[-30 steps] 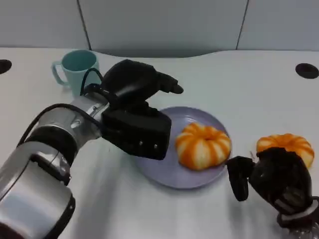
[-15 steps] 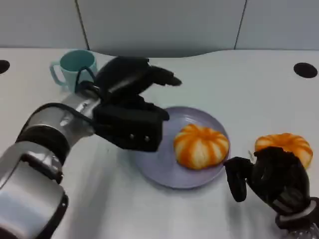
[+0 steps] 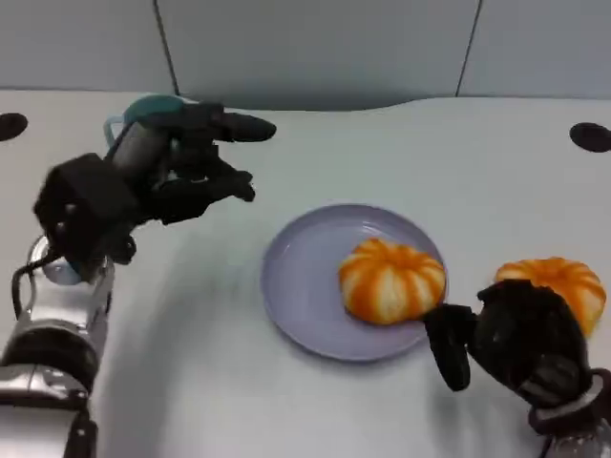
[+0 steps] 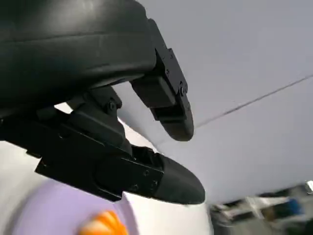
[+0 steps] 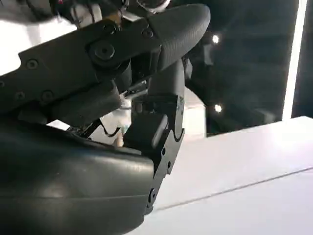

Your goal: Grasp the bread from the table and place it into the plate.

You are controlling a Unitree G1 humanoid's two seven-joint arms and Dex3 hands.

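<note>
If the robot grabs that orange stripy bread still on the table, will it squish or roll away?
The bread on the table looks puffy and ribbed like a soft bun, so it would probably squish a little and feel light. It sits low and wide, so it likely won't roll. The right hand is beside it, holding nothing.

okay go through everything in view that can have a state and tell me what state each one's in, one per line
Bread in the plate: lying on the plate's right half, free of both hands.
Bread on the table: right of the plate, partly hidden behind the right hand.
Plate: flat on the table, holding one bread.
Cup: upright, mostly hidden behind the left hand.
Left hand: raised, fingers apart, holding nothing.
Right hand: empty, beside the table bread.
</note>
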